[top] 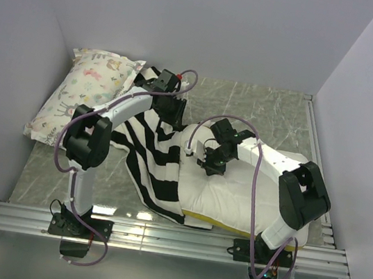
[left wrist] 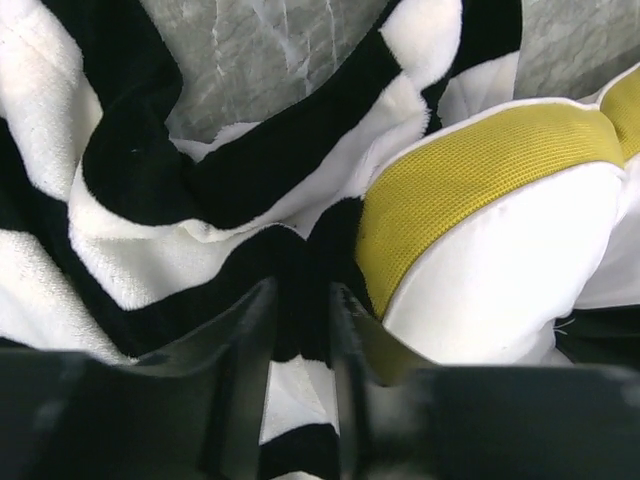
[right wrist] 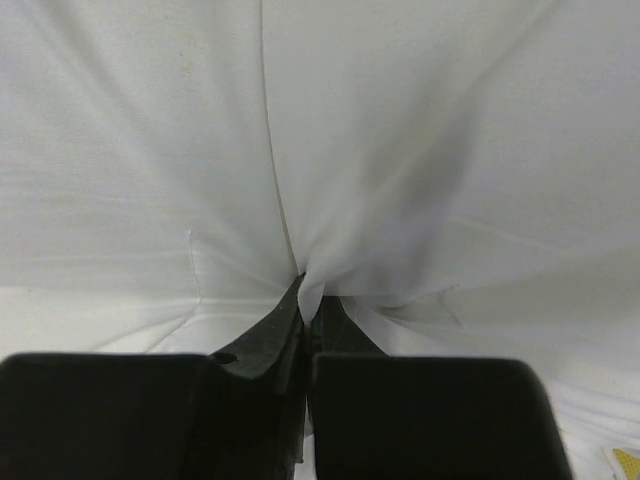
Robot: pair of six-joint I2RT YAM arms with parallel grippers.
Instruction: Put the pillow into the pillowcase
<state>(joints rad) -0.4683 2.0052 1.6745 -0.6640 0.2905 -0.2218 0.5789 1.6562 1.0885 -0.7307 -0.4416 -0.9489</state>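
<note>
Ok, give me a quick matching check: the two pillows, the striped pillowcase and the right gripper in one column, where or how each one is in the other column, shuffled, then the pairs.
Column one:
1. plump cream-white pillow with a yellow band
2. black-and-white striped fabric pillowcase
3. small pastel-print pillow
4. right gripper

Column two:
A. in the far left corner
B. shut on a pinch of white fabric
C. crumpled in the middle, between the two pillows
D. lying flat on the right side

Pairs: 1-D, 2-C, 3-A, 4-B
</note>
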